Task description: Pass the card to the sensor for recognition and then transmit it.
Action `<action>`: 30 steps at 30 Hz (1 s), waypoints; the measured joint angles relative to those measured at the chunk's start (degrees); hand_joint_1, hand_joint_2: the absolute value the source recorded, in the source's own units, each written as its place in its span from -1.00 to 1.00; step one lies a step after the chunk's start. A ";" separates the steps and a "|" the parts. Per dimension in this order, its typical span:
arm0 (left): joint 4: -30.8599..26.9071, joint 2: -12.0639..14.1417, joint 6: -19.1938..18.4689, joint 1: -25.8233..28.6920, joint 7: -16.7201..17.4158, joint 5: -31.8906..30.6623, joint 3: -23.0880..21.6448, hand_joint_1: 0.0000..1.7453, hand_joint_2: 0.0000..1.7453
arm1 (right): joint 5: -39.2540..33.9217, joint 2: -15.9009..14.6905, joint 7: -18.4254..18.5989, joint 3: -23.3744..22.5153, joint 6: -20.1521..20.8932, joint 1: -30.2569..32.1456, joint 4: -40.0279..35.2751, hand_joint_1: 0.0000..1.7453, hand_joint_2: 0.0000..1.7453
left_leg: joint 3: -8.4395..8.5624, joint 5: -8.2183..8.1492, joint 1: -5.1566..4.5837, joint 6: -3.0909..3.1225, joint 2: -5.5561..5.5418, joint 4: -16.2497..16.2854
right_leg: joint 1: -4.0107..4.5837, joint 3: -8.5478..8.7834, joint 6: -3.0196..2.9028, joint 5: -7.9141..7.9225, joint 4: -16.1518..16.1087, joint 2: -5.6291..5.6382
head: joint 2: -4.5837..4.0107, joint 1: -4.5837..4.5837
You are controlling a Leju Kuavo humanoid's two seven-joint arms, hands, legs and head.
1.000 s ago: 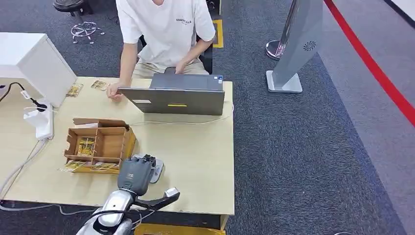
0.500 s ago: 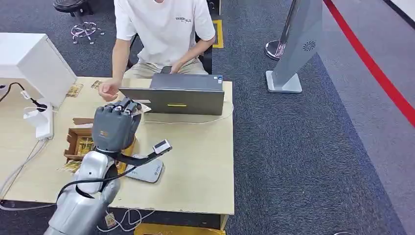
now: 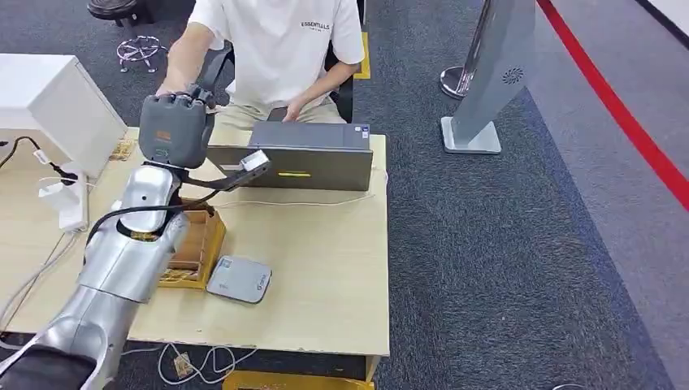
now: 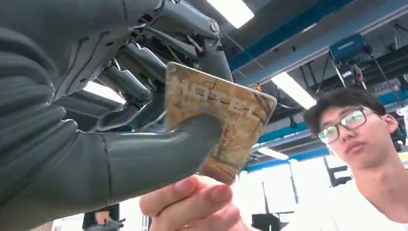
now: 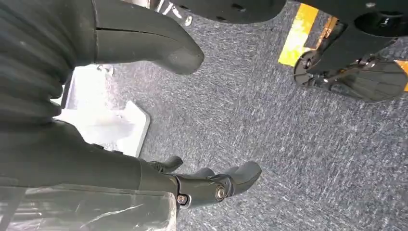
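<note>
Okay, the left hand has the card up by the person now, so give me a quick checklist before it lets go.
1. Card held by the left hand, thumb across its face: ok.
2. Hand raised over the table's far edge toward the seated person: ok.
3. Person's hand under the card, fingertips at its lower edge: ok.
4. Person has a firm hold on the card: cannot tell.
5. Card already read by the sensor on the table: cannot tell.
6. Right hand hanging over the carpet, holding nothing: ok.
</note>
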 joint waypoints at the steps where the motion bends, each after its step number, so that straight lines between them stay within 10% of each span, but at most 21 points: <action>1: 0.17 -0.13 -0.55 -0.23 -0.16 0.37 -0.07 -1.00 1.00 | -0.11 0.07 0.11 0.00 0.02 -0.02 0.00 -1.00 1.00 | 0.00 0.00 0.00 0.00 0.00 0.00 | 0.00 -0.01 0.00 0.00 0.00 0.00 | 0.00 -0.02; 12: 0.68 -1.38 -2.21 -0.52 0.15 1.51 -2.10 -1.00 1.00 | -0.74 0.28 0.68 -0.02 0.26 0.01 0.00 -1.00 1.00 | -0.03 0.00 0.01 0.00 0.03 -0.01 | 0.01 -0.02 0.00 0.00 0.01 0.03 | 0.00 0.00; 20: -10.57 -0.32 -6.11 7.64 -1.49 5.39 -5.64 -1.00 1.00 | -2.32 0.28 -0.13 -0.61 -0.30 0.83 0.00 -1.00 1.00 | -0.07 -0.03 -0.01 -0.01 0.04 -0.01 | 0.01 -0.04 0.01 -0.02 0.00 0.04 | 0.00 -0.02; 30: -29.08 11.04 -8.65 28.13 -4.35 9.86 -6.29 -1.00 1.00 | -4.37 0.28 -1.86 -2.89 -1.31 3.09 0.00 -1.00 1.00 | -0.07 -0.15 0.02 -0.14 0.36 -0.12 | 0.03 -0.16 -0.08 -0.15 0.01 0.29 | 0.00 -0.11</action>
